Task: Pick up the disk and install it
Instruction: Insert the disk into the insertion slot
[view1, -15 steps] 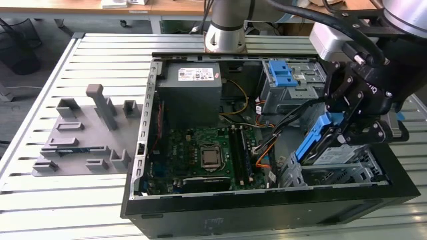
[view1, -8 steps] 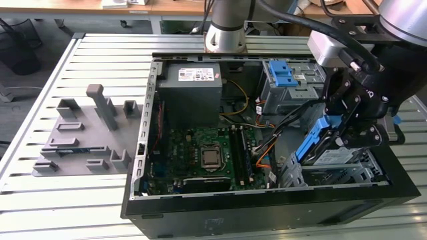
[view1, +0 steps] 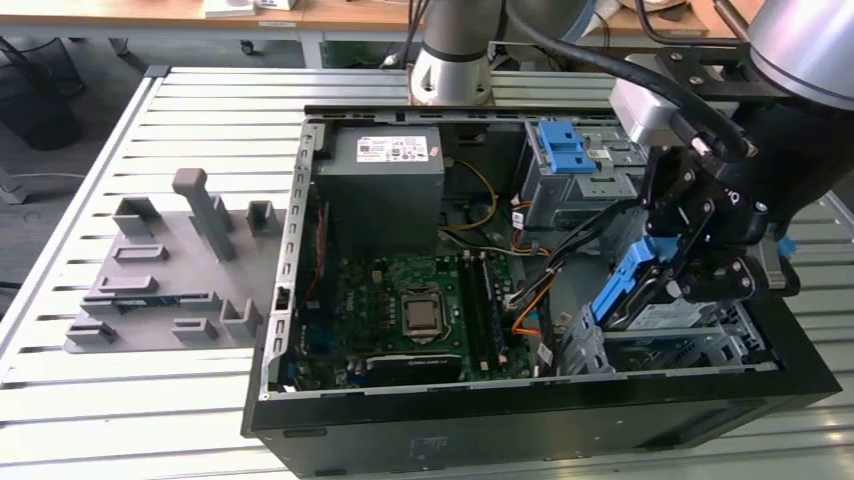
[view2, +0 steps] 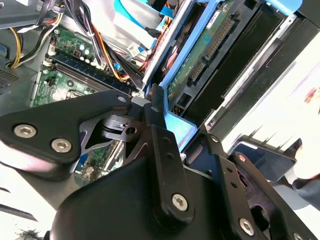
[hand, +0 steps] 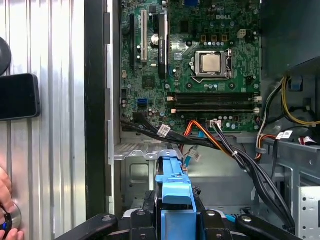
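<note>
gripper (hand: 175, 223) clasps disk (hand: 174, 186) over drive cage (view1: 694, 346), cables (hand: 235, 155) beside.

White logo (hand: 216, 17) on the motherboard (hand: 165, 85); unreadable sticker (view1: 391, 148) on the power-supply box (view1: 387, 205).

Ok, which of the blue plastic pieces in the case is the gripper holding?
The blue carrier frame on the disk, clamped between the jaws. The ridged blue latch sits untouched on the drive cage.
</note>
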